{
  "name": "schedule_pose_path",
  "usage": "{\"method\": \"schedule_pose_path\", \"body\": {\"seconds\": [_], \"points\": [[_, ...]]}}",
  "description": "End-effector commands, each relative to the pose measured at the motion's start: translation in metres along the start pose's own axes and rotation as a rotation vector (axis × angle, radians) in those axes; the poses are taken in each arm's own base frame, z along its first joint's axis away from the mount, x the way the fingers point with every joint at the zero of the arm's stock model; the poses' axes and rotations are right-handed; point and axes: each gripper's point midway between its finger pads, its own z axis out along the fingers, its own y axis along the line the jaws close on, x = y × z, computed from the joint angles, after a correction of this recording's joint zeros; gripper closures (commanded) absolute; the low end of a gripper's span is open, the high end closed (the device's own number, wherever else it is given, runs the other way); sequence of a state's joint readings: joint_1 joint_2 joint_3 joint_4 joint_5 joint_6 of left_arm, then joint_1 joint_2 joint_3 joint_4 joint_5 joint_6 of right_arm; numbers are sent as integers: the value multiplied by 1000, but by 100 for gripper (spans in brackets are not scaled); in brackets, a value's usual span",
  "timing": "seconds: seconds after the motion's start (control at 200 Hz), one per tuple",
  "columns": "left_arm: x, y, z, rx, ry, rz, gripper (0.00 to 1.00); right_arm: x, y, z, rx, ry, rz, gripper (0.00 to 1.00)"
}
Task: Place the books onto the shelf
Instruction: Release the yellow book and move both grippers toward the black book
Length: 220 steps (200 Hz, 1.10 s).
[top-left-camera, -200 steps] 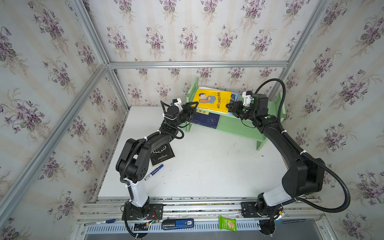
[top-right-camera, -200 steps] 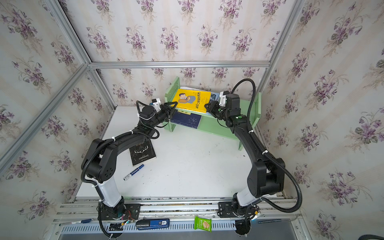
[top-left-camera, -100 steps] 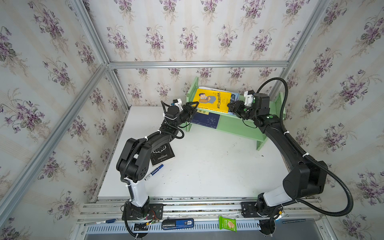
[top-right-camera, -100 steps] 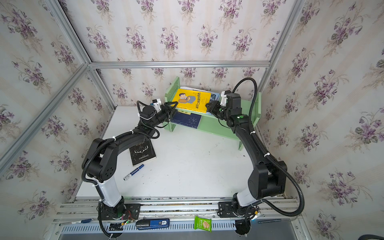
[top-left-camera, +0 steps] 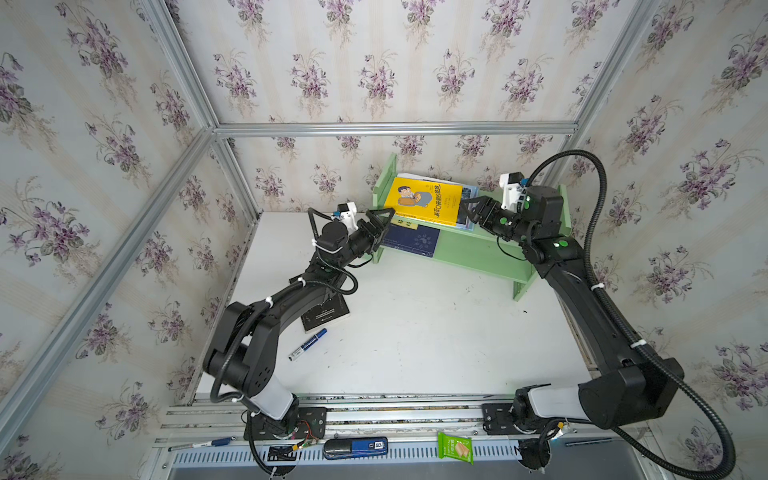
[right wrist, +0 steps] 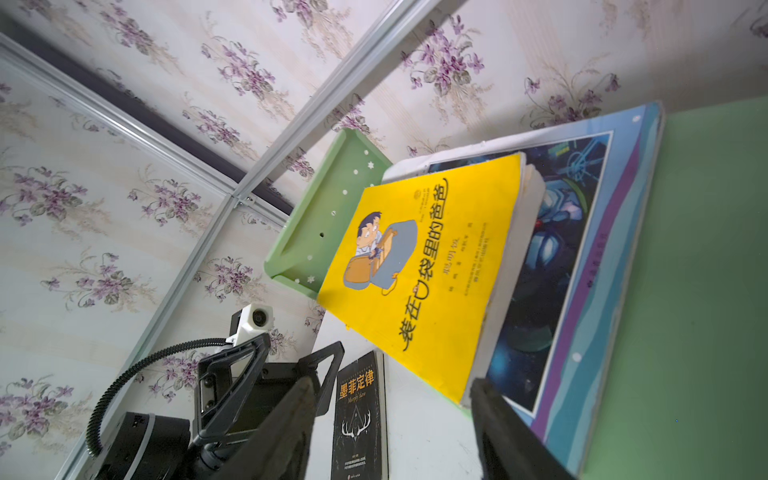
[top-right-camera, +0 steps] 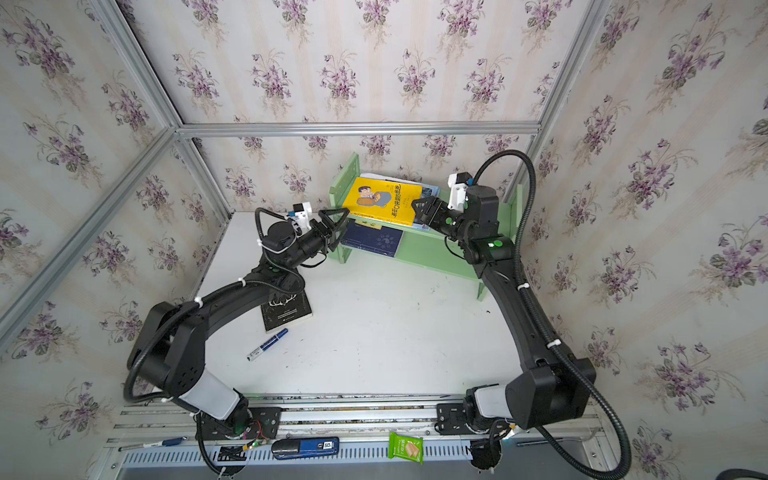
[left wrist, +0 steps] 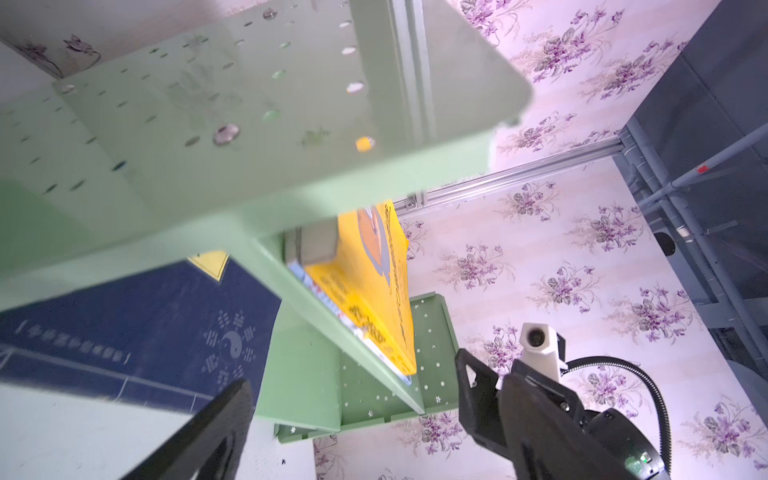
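The pale green shelf (top-left-camera: 478, 253) (top-right-camera: 432, 253) stands at the back of the table. On its top tier a yellow cartoon-man book (top-left-camera: 424, 199) (right wrist: 424, 266) lies flat on a larger white-blue book (right wrist: 582, 249). A navy book (top-left-camera: 415, 240) (left wrist: 145, 316) lies on the lower tier. A black antler book (top-left-camera: 328, 318) (right wrist: 361, 415) rests on the table, partly under my left arm. My left gripper (top-left-camera: 384, 218) (top-right-camera: 338, 220) is open and empty beside the shelf's left end panel. My right gripper (top-left-camera: 465, 211) (right wrist: 392, 399) is open at the yellow book's right edge, holding nothing.
A blue marker pen (top-left-camera: 307, 345) lies on the table near the black book. On the front rail sit a green snack packet (top-left-camera: 455, 446), a blue device (top-left-camera: 355, 448) and a pen (top-left-camera: 199, 444). Papered walls stand close behind and beside the shelf.
Both grippers' jaws have spread wider, the left one the most. The arms have drawn back a little, and the yellow book lies where it was.
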<state>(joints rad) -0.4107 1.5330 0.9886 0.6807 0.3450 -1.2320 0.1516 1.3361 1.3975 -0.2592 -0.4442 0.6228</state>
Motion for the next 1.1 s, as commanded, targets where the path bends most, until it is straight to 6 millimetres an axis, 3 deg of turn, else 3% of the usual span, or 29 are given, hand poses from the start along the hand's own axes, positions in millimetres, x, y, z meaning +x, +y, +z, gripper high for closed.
{"method": "schedule_pose_path", "body": {"seconds": [0.0,0.155,0.295,0.51,0.605,0.77,1.094], "points": [[3,-8,-26,-2,-16,158,1,7,10,-13,-12,10,-79,33],[6,14,-79,-170,-50,283,1,24,25,-26,-31,14,-135,30],[-14,70,-136,-468,-130,324,1,48,47,-30,-45,20,-214,26],[-35,158,-211,-756,-191,220,1,105,70,-11,-84,60,-279,19],[-34,190,-227,-824,-169,145,1,135,82,3,-124,87,-296,16],[-32,231,-240,-914,-129,52,1,187,82,38,-108,150,-310,16],[-31,269,-260,-1036,-125,3,1,289,82,118,-121,306,-292,18]]}}
